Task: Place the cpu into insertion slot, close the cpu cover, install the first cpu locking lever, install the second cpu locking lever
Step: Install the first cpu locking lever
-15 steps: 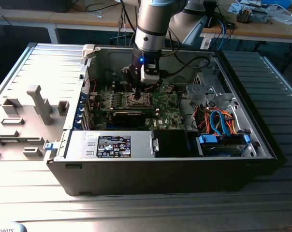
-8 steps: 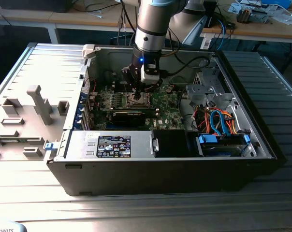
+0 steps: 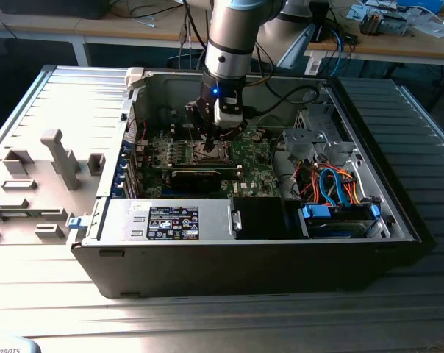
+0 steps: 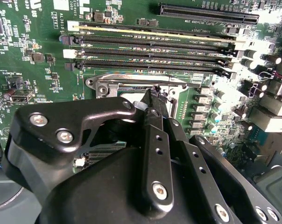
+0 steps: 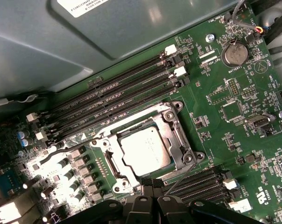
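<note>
The cpu (image 5: 143, 149) lies flat in the insertion slot (image 5: 114, 164), its silver face showing through the cut-out of the cpu cover (image 5: 172, 125), which is folded down over it. My gripper (image 5: 148, 182) is shut, its tips pressed together at the socket's edge, beside a thin metal lever rod (image 5: 183, 177) that slants away from the socket corner. A second lever rod (image 5: 68, 149) runs along the opposite side. In the second wrist view the gripper (image 4: 152, 91) touches the cover's rim (image 4: 127, 84). In the exterior view the gripper (image 3: 207, 141) stands over the motherboard inside the open computer case.
Long black memory slots (image 5: 117, 98) run beside the socket, and a coin battery (image 5: 234, 53) sits further off. A grey drive cage (image 3: 317, 140), coloured cables (image 3: 339, 184) and the power supply (image 3: 178, 220) crowd the case. Grey fixtures (image 3: 56, 158) stand at the exterior view's left.
</note>
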### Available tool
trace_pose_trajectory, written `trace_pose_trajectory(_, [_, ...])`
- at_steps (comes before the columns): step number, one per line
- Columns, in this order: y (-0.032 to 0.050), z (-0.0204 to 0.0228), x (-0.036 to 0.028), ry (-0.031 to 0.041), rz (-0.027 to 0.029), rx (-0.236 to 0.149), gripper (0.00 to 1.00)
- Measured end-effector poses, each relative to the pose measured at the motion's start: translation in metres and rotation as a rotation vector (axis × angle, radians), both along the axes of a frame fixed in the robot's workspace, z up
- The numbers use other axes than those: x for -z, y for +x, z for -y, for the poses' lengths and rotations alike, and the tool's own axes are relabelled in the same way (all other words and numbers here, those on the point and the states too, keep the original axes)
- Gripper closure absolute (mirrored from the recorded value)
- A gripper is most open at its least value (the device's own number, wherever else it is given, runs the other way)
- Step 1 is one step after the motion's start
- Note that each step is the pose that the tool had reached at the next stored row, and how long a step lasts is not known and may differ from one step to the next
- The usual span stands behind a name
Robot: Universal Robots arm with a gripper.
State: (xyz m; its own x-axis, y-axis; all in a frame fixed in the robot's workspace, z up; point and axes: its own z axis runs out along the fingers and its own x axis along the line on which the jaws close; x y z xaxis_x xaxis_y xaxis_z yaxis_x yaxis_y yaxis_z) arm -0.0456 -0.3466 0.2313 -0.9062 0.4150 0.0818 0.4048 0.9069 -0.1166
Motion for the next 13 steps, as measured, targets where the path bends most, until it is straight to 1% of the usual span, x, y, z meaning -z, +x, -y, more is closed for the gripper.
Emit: trace_pose_trajectory(13, [0.0, 0.0, 0.0, 0.0, 0.0, -0.006, 0.89])
